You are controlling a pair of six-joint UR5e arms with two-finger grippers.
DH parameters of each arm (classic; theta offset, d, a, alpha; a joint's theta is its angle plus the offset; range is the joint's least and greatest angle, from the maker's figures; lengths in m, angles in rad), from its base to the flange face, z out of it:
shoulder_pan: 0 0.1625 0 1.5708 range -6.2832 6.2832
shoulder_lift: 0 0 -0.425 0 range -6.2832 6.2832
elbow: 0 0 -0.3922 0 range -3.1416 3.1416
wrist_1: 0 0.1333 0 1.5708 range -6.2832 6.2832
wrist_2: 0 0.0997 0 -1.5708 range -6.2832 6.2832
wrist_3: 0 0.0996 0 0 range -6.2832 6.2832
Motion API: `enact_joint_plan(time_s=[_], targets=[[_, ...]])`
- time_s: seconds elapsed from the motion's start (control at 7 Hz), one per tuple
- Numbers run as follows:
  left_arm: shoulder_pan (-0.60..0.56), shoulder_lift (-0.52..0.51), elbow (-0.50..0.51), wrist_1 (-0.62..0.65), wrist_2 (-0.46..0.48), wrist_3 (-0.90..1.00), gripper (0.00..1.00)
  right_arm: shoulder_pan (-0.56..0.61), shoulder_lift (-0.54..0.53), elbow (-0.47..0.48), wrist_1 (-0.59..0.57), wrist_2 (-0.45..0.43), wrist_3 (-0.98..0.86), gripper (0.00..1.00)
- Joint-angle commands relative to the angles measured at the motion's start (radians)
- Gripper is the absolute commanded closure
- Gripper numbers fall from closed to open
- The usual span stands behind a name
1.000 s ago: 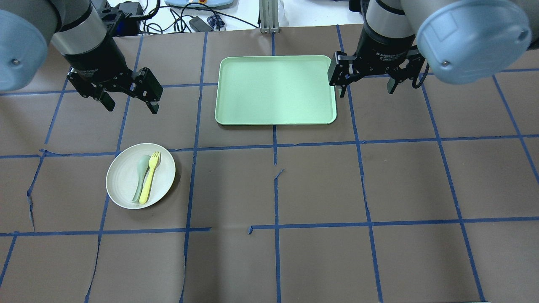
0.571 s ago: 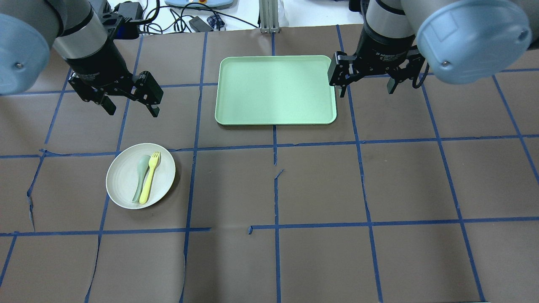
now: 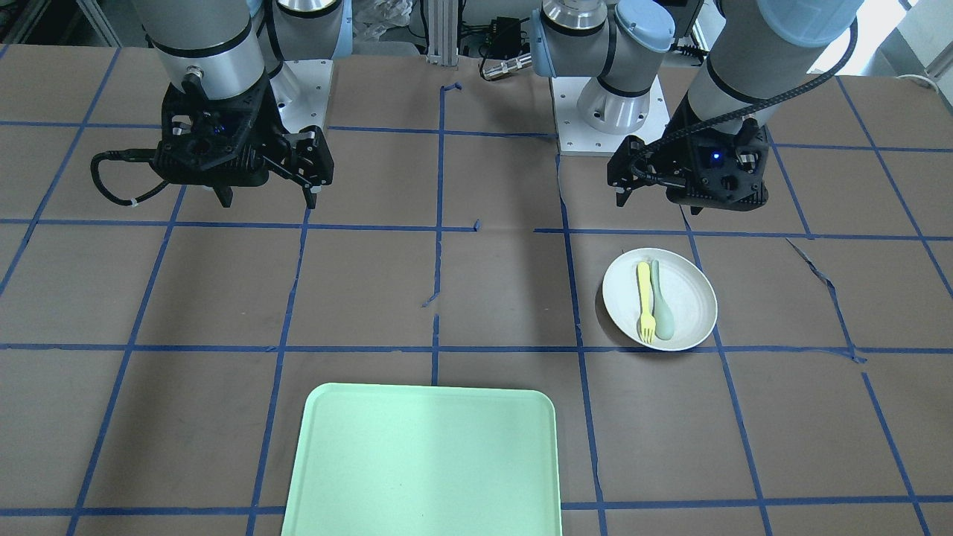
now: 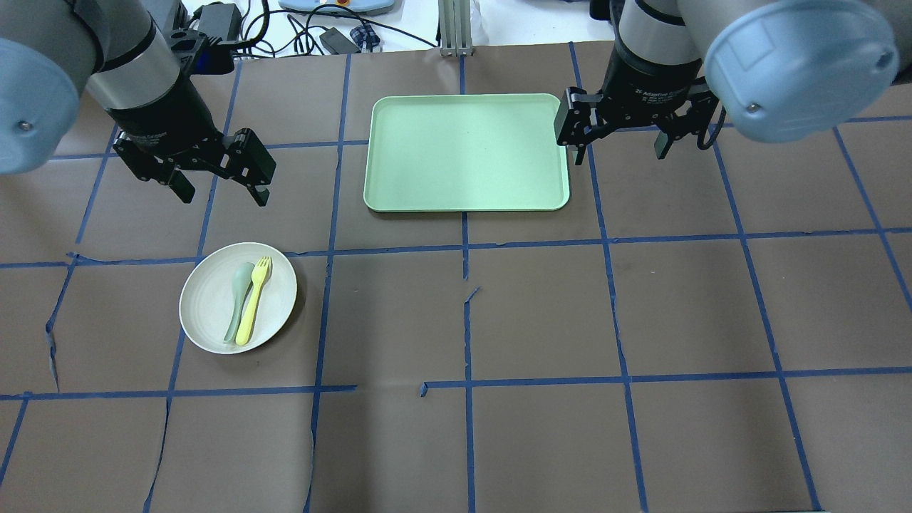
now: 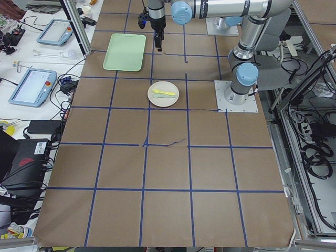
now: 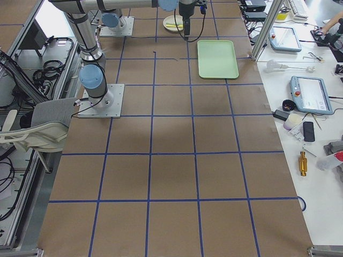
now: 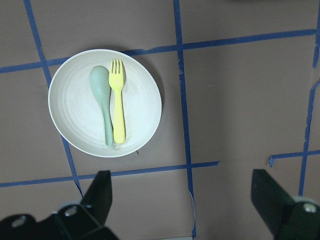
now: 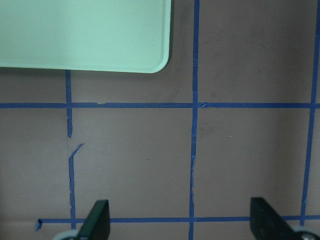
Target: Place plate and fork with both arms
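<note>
Looking forward over the robot's shoulders, the foreground shows the table (image 4: 541, 320), covered in brown paper and divided into squares by blue tape lines (image 4: 627, 377). Next comes the plate (image 4: 203, 317), resting flat on the paper on the robot's left side, over two tape lines. On it lies the fork (image 4: 254, 299), tines pointing away from the robot. A pale grey-green spoon (image 4: 239, 303) lies just beside it on its left, bowl at the same end; whether the two touch cannot be told. Both utensils lie within the plate's rim.

The left gripper (image 4: 224, 194) hangs above the table, apart from the plate, its jaws spread wide with nothing between them. The left wrist view looks down on plate, fork and spoon, with the two black fingers (image 7: 97, 195) well apart at its lower edge. At a similar depth on the robot's right, the right gripper (image 4: 620, 155) hangs over the paper, jaws likewise spread and holding nothing.

Farther on, a pale green rectangular tray (image 4: 467, 153) lies flat near the table's far edge. The front-facing view shows both grippers well apart from it, on the robot's side. Past the table edge, black cables (image 4: 313, 28) lie on a white surface.
</note>
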Motion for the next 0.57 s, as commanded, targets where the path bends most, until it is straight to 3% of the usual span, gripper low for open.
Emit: enact_joint_plan(time_s=[0.0, 0.43], targets=[[0.003, 0.005, -0.002, 0.0, 0.005, 0.0, 0.0, 0.001, 0.0, 0.0, 0.0, 0.0, 0.0, 0.0], [0.006, -0.002, -0.005, 0.006, 0.014, 0.015, 0.0, 0.001, 0.0, 0.006, 0.0, -0.002, 0.0, 0.0]])
